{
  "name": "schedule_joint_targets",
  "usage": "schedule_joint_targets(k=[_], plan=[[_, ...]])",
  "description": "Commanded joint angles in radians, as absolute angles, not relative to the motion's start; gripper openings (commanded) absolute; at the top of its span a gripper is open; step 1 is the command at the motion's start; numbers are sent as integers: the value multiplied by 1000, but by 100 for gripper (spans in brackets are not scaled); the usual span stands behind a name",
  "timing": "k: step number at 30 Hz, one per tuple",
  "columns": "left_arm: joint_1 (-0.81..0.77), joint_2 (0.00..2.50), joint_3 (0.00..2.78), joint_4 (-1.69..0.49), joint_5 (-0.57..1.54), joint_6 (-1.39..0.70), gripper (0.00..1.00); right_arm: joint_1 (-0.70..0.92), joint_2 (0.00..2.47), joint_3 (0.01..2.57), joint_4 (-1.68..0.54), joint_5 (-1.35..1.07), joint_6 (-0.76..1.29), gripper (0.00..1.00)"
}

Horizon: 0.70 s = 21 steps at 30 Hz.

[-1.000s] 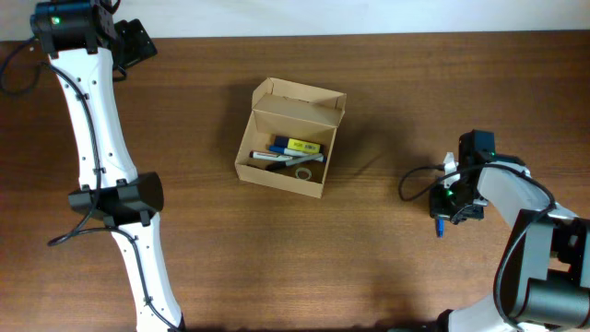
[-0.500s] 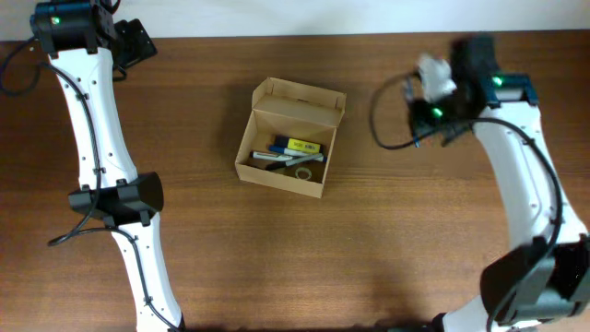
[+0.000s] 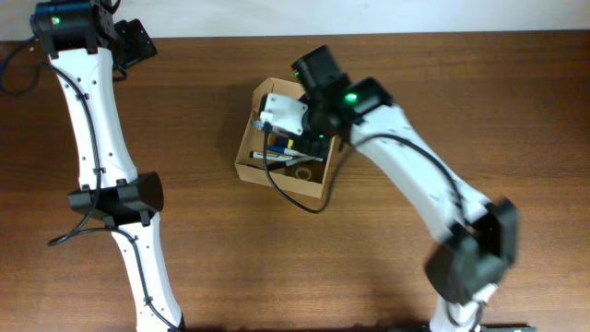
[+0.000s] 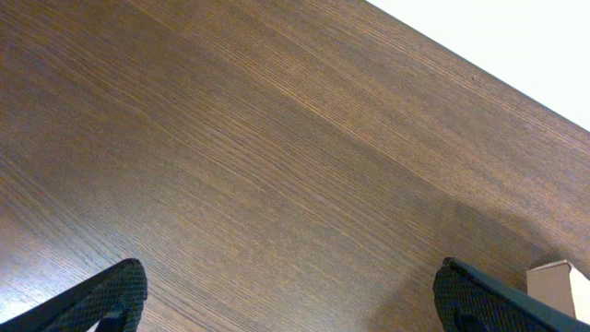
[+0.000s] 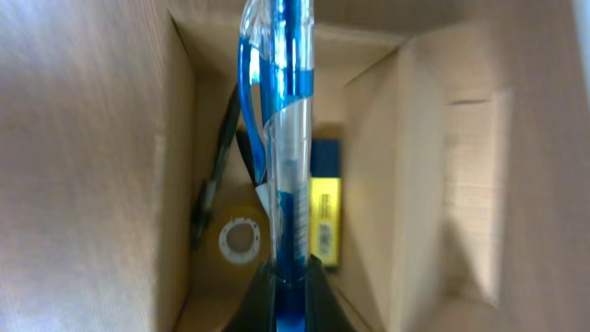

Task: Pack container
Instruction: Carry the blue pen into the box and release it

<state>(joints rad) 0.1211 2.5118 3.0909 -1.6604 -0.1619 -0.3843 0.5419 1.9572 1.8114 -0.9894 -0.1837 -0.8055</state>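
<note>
The container (image 3: 277,177) is an open tan cardboard box in the middle of the table, its flap lid standing up at the back. My right gripper (image 3: 291,125) hangs over its opening. In the right wrist view the gripper (image 5: 286,277) is shut on a blue transparent pen (image 5: 281,111), held above the box's inside (image 5: 415,166). Inside lie a yellow item (image 5: 324,217), a white tape ring (image 5: 240,238) and a dark marker (image 5: 217,175). My left gripper (image 3: 138,41) is at the far left back corner, open (image 4: 295,309) and empty over bare wood.
A corner of the box (image 4: 560,281) shows at the right edge of the left wrist view. The left arm's white links (image 3: 101,138) run down the table's left side. Brown wooden table (image 3: 415,277) all around.
My right arm has swung from the table's right front, past the right back, to over the box, carrying the blue pen. The left arm has not moved.
</note>
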Motion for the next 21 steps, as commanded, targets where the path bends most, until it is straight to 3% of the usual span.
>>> schedule_joint_targets(k=[1,13,14,16,21], plan=[[128,2508,3090,-1661,-170,-372,100,549,2092,1818,-970,-172,-864,4],[127,2508,3090,-1662,-170,-373,100,549,2246,1820,-934,-152,-761,6],[127,2508,3090,-1661,-170,-372,100,549,2240,1827,-931,-118,-728,13],[127,2508,3090,-1662,-170,-372,100,549,2230,1844,-934,-72,-670,39],[127,2508,3090,-1662,-170,-372,100,549,2174,1968,-1005,-51,-533,41]])
